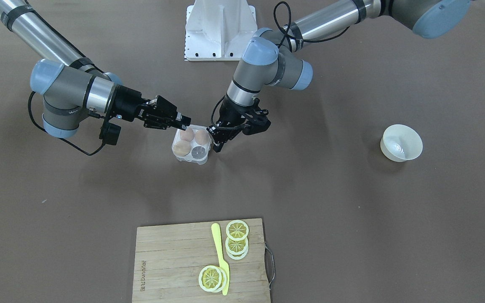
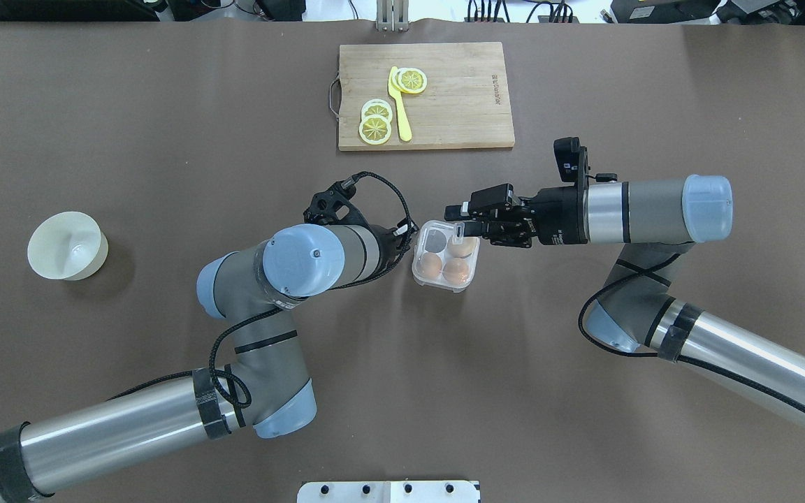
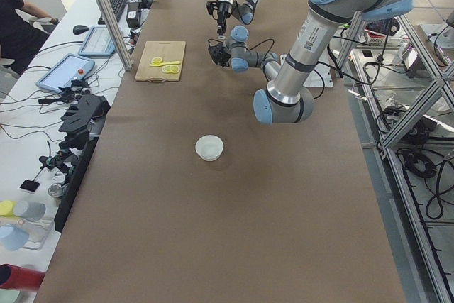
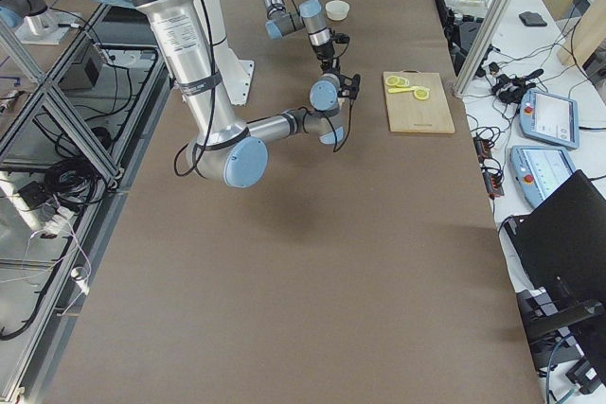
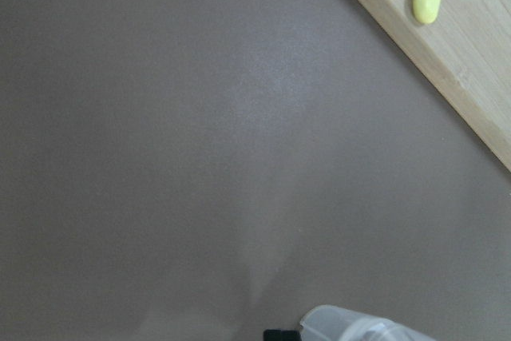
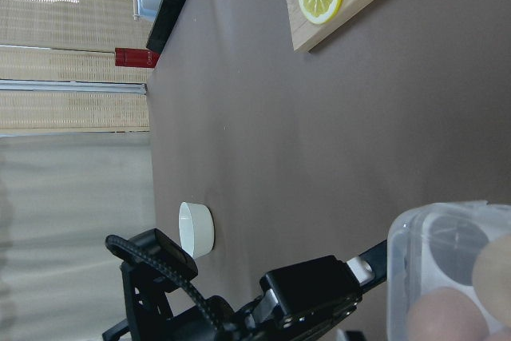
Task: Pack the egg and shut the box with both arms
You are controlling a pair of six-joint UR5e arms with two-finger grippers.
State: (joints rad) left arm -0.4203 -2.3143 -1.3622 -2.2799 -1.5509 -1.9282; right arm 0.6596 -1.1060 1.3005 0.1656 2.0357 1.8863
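The small, square, clear plastic egg case sat near the middle of the brown bench, well away from every edge. Three of its four round cells held eggs. A small, smooth reddish-brown egg and its near twin lay in the two cells toward the robot's edge, too alike to tell apart. A paler tan egg lay in the far cell on the right-end side. The fourth cell showed a grey floor. Whether the clear lid was up or down could not be told.

The right arm's black gripper hung over the case's far right corner with its fingers parted. The left arm's black gripper stood just beside the case's left wall, also with fingers apart.

An off-white bowl sat toward the left end. A bamboo cutting board with lemon slices and a yellow knife lay mid-way along the far edge.
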